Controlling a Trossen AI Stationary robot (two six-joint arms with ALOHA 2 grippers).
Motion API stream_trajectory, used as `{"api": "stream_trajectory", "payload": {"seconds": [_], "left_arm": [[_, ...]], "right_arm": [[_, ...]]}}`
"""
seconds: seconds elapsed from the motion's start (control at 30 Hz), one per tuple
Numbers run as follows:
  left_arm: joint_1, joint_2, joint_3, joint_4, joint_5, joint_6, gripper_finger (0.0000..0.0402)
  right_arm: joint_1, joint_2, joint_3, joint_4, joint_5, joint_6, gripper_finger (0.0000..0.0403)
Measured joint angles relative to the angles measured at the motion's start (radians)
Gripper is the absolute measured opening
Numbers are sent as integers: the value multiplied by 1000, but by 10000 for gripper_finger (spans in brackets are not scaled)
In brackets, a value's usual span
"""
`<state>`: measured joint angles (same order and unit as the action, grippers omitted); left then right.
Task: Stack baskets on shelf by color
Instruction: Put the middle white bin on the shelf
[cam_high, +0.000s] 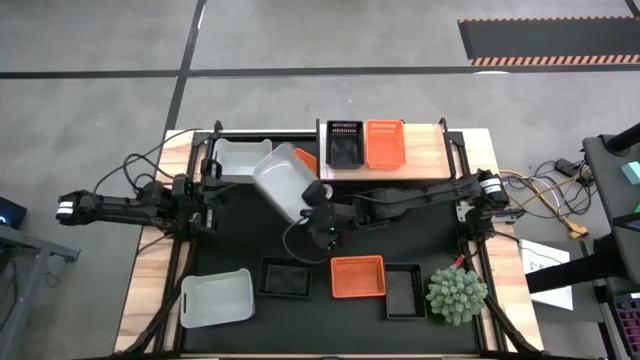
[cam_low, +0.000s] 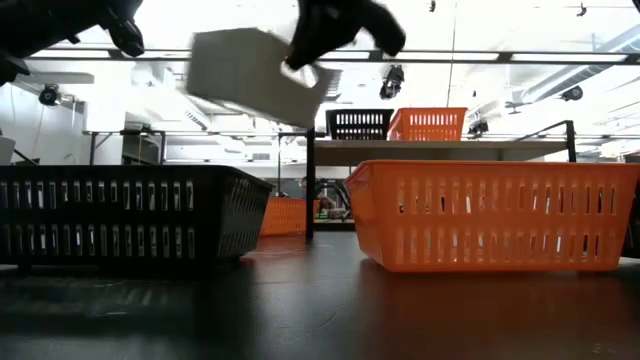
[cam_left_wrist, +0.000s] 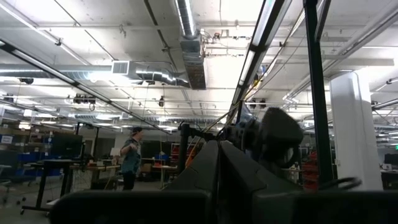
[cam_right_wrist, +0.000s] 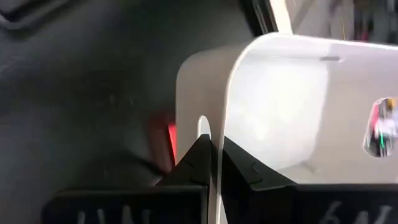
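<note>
My right gripper (cam_high: 313, 197) is shut on a white basket (cam_high: 285, 180) and holds it tilted above the middle of the black mat, in front of the shelf (cam_high: 425, 150). In the low view this white basket (cam_low: 250, 75) hangs well above the table. A black basket (cam_high: 343, 145) and an orange basket (cam_high: 385, 143) stand side by side on the shelf. Another white basket (cam_high: 240, 160) sits left of the shelf, and an orange basket (cam_high: 306, 160) is partly hidden behind the held one. My left gripper (cam_left_wrist: 217, 163) is shut and waits at the left. My right gripper grips one wall of the white basket at its rim (cam_right_wrist: 219, 134), beside a handle slot (cam_right_wrist: 202, 127), with one finger inside the basket and one outside. The fingers slant down from the table's right side. The basket is lifted clear of the table and tilted.
Along the near side of the mat stand a white basket (cam_high: 215, 298), a black basket (cam_high: 288, 277), an orange basket (cam_high: 358, 276) and another black basket (cam_high: 405, 290). A green spiky plant (cam_high: 457, 293) stands at the near right. A person stands in the room beyond.
</note>
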<state>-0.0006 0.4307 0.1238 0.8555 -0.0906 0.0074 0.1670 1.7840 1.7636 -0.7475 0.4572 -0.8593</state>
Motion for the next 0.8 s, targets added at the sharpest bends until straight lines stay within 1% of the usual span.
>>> {"api": "stream_trajectory", "payload": {"seconds": [0.1,0.2,0.33,0.53,0.6,0.63,0.7,0.8], "left_arm": [[0,0,0,0,0,0,0],[0,1,0,0,0,0,0],[0,-1,0,0,0,0,0],[0,1,0,0,0,0,0],[0,1,0,0,0,0,0],[0,1,0,0,0,0,0],[0,1,0,0,0,0,0],[0,1,0,-3,0,0,0]], "right_arm": [[28,0,78,-118,134,114,8],[46,0,178,-248,208,221,8],[49,0,314,-436,216,371,8],[10,0,498,-823,216,511,8],[-16,-15,522,-815,210,556,8],[-32,-42,519,-812,166,554,8],[-70,-81,518,-822,40,539,8],[-131,-160,495,-823,-11,625,8]]}}
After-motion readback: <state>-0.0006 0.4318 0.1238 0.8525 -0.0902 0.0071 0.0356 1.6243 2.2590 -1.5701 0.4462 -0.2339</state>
